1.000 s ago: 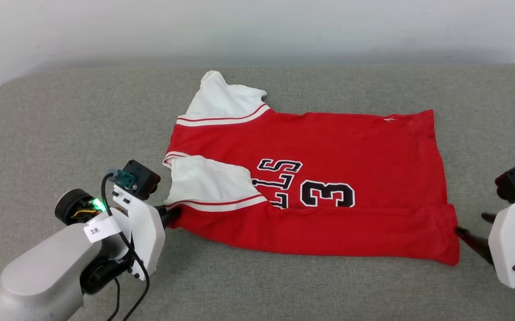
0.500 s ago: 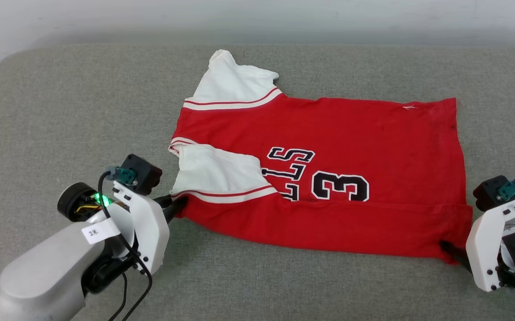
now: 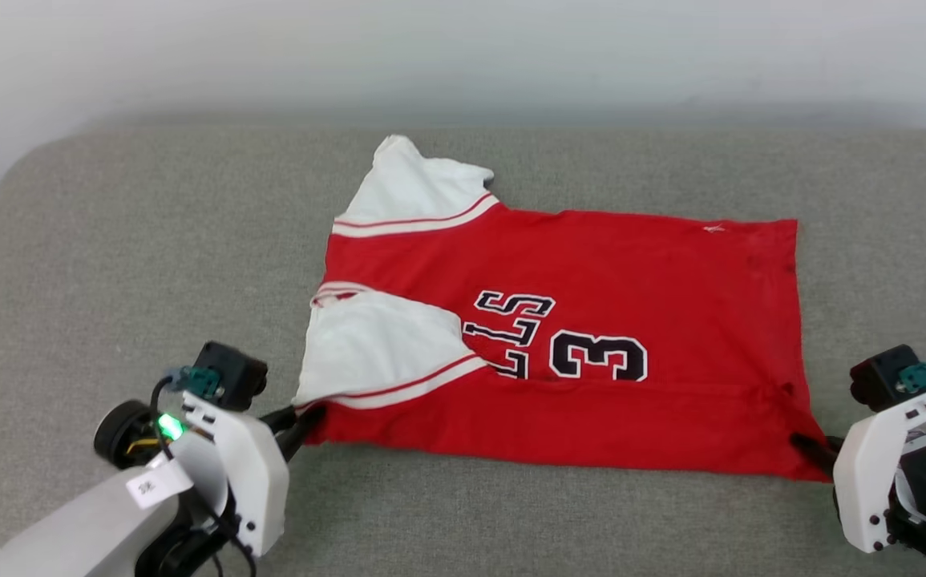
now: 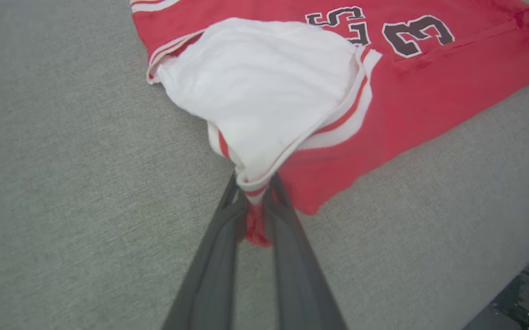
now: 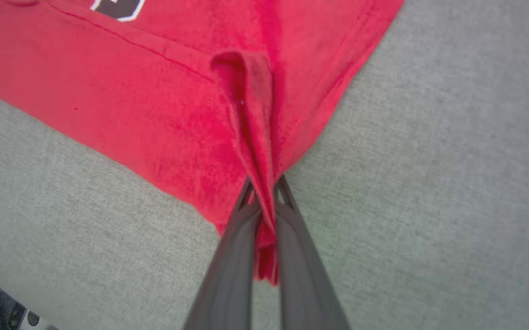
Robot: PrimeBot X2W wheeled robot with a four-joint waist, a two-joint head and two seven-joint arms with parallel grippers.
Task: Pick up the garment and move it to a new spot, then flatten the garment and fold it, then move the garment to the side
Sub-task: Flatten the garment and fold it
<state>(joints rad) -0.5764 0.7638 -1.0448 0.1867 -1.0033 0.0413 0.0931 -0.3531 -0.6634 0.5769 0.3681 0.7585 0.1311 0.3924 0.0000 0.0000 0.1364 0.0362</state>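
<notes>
The garment (image 3: 631, 320), a red jersey with white sleeves and black "LLS" and "3" lettering, lies spread on the grey couch with its near long edge folded over. My left gripper (image 3: 306, 417) is shut on its near left corner, where a white sleeve meets red cloth (image 4: 255, 183). At the near right corner my right gripper (image 3: 803, 443) is shut on a pinched ridge of the red hem (image 5: 264, 192). The far sleeve (image 3: 414, 188) sticks out at the back left.
The grey couch cushion (image 3: 150, 264) stretches wide on all sides of the jersey. A pale wall (image 3: 463, 56) runs behind the couch. The cushion's rounded left end (image 3: 6, 192) drops away at the far left.
My right gripper has come in to the near right corner and shut on the hem. The left grip is unchanged. The camera has shifted, so the whole scene sits differently.
</notes>
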